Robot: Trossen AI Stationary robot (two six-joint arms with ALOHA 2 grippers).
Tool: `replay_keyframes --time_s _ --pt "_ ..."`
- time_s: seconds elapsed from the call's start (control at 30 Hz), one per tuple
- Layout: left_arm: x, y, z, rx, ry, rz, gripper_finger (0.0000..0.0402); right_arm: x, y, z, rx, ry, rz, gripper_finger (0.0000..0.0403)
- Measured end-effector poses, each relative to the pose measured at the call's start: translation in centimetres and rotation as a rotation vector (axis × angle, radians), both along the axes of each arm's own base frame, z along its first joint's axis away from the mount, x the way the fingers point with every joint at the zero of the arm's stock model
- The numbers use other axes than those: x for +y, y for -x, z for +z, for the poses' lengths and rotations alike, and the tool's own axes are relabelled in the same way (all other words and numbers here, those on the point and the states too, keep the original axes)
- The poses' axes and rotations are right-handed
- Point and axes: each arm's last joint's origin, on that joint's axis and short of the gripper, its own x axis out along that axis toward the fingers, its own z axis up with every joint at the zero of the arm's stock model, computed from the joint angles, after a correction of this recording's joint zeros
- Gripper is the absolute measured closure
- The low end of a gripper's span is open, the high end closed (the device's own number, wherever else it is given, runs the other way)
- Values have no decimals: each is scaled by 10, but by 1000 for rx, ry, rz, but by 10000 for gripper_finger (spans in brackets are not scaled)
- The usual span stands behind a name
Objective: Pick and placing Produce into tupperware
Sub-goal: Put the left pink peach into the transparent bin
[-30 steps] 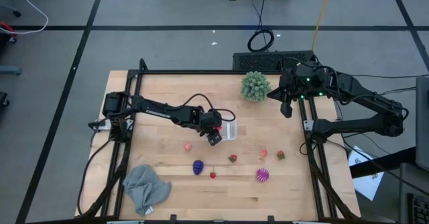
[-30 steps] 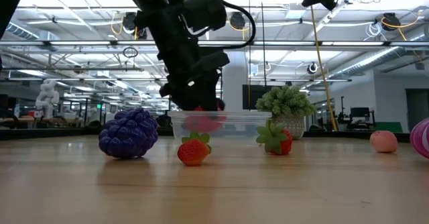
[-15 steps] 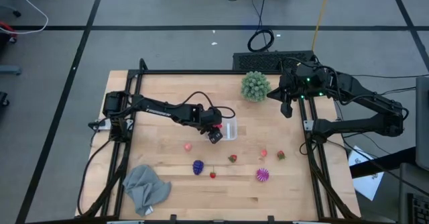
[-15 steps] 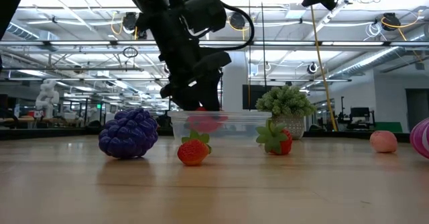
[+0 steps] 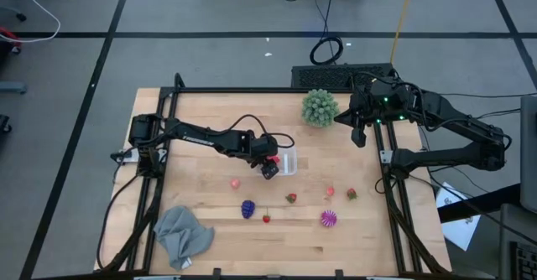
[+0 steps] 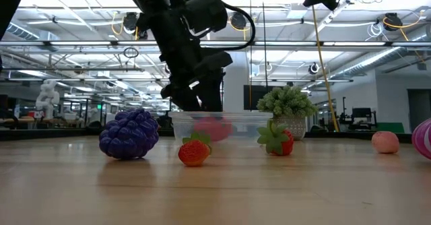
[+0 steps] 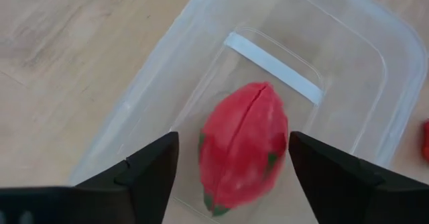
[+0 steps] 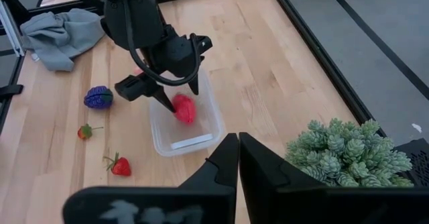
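Observation:
The clear tupperware (image 5: 289,163) (image 7: 375,43) stands near the table's middle. A red toy fruit (image 7: 242,143) (image 6: 212,127) (image 8: 184,108) lies inside it on the floor. My left gripper (image 5: 270,169) (image 7: 233,150) hangs open just above the container, one finger on each side of that fruit and apart from it. More produce lies on the near half of the table: a purple berry (image 5: 247,208), strawberries (image 5: 267,219) (image 5: 291,198), pink pieces (image 5: 236,183) (image 5: 330,193), a red piece (image 5: 351,194) and a striped magenta piece (image 5: 328,220). My right gripper (image 5: 359,136) (image 8: 238,147) waits shut, raised at the far right.
A green spiky ball (image 5: 320,107) stands at the far edge, right of the middle, beside my right arm. A crumpled grey cloth (image 5: 182,234) lies at the near left corner. A black frame (image 5: 172,104) runs along the table's left, right and far edges.
The red fruit has dropped from between my left gripper's fingers and now lies lower, on the tupperware's floor. The left gripper has stayed above the container.

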Motion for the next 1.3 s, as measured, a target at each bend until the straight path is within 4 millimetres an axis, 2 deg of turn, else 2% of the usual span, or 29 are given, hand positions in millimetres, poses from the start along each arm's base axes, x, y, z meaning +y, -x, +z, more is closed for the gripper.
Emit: replay_keyframes --time_s 0.13,0.23,0.37,0.53,0.67,0.83,0.97,1.1,1.3 --pt "0 0 0 -1 -2 1 102 0 0 0 0 0 0 399" --pt "0 2 10 -26 -5 -11 101 0 0 0 0 0 0 399" --pt "-1 12 47 -124 -16 -42 101 0 0 0 0 0 0 399" --pt "-9 41 102 -235 -43 -78 101 0 0 0 -2 -13 -9 399" --pt "-30 69 122 -180 -80 -114 101 0 0 0 -1 -25 -16 399" --pt "-66 92 111 12 -116 -88 101 0 0 0 -1 -23 -16 399" --pt "-89 93 88 104 -106 -83 101 0 0 0 -9 -20 -15 399" --pt "-96 90 70 197 -124 -39 101 0 -1 2 -31 -22 -3 399" --pt "-94 84 40 366 -149 -5 101 3 -2 3 -57 -94 55 399"
